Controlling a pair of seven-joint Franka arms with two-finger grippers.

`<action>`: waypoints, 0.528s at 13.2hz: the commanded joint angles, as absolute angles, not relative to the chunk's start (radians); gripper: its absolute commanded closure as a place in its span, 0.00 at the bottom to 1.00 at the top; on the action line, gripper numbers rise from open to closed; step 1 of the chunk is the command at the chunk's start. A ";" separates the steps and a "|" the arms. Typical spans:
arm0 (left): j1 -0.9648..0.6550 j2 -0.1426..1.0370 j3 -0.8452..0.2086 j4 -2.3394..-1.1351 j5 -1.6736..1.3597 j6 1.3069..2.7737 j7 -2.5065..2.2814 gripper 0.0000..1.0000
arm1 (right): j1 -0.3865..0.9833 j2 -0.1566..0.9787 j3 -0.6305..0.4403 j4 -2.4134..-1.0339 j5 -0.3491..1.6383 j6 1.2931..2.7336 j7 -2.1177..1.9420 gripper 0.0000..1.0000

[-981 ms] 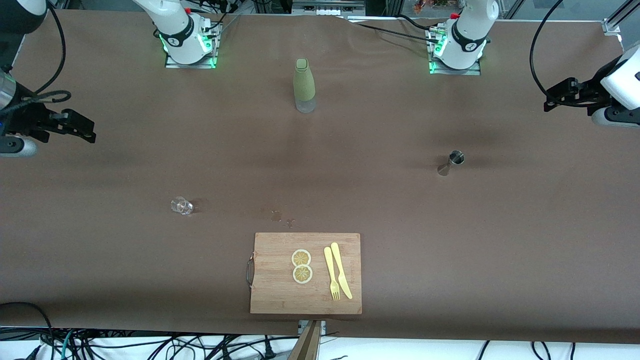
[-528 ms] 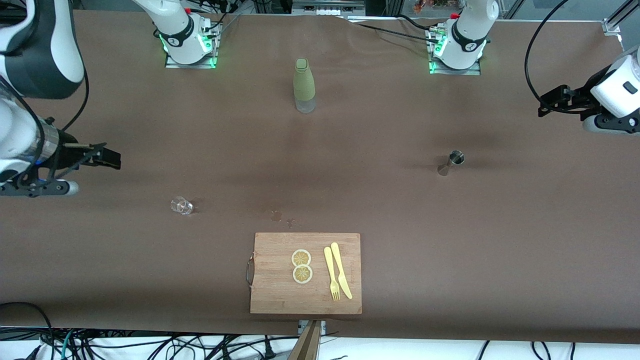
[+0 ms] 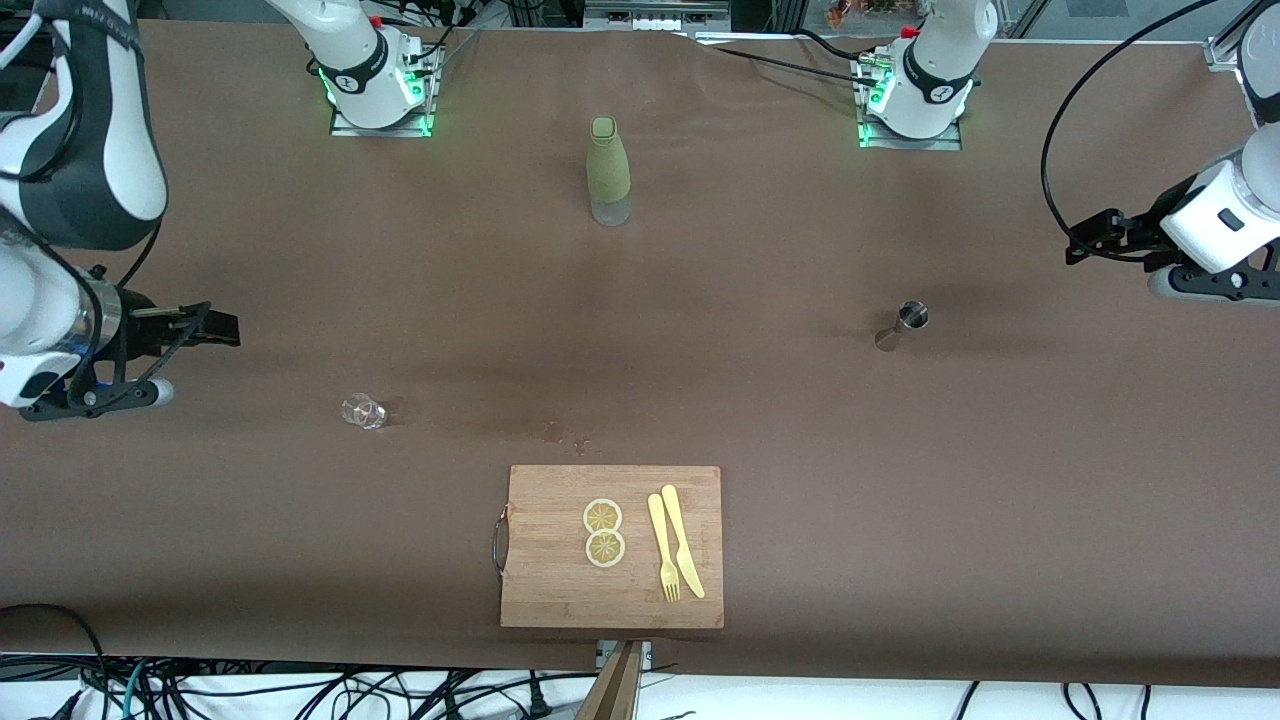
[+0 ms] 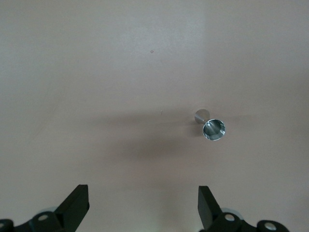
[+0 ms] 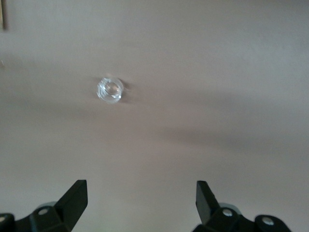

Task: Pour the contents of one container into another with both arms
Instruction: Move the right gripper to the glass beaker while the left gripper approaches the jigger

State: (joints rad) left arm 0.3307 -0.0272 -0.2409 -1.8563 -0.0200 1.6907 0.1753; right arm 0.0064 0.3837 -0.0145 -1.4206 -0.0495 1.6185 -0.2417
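A small steel jigger (image 3: 908, 320) stands upright on the brown table toward the left arm's end; the left wrist view shows the jigger (image 4: 212, 128) from above. A small clear glass (image 3: 363, 410) sits toward the right arm's end, and it is in the right wrist view as the glass (image 5: 110, 90). My left gripper (image 3: 1080, 240) hangs open over bare table, apart from the jigger, with nothing between its fingers (image 4: 77, 203). Over the table's other end my right gripper (image 3: 215, 325) is open and holds nothing, off to the side of the glass.
A green bottle (image 3: 608, 170) with a clear base stands between the two arm bases. A wooden cutting board (image 3: 545, 580) nearer the front camera carries two lemon slices (image 3: 604, 532), a yellow fork and a yellow knife. Small wet spots (image 3: 560, 433) mark the cloth beside it.
My right arm has swung in over the table and come lower, its gripper now closer to the glass. The left gripper has shifted slightly inward and down toward the jigger.
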 commanded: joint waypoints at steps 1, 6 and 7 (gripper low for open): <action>0.385 -0.005 -0.245 -1.867 -0.071 1.730 0.322 0.00 | -0.041 0.425 -0.008 -1.434 -0.038 1.712 -0.504 0.00; 0.458 0.092 -0.242 -1.865 -0.165 1.758 0.610 0.00 | -0.116 0.535 -0.009 -1.450 0.231 1.868 -0.875 0.00; 0.478 0.124 -0.241 -1.859 -0.191 1.764 0.682 0.00 | -0.136 0.561 -0.009 -1.456 0.311 1.877 -0.969 0.00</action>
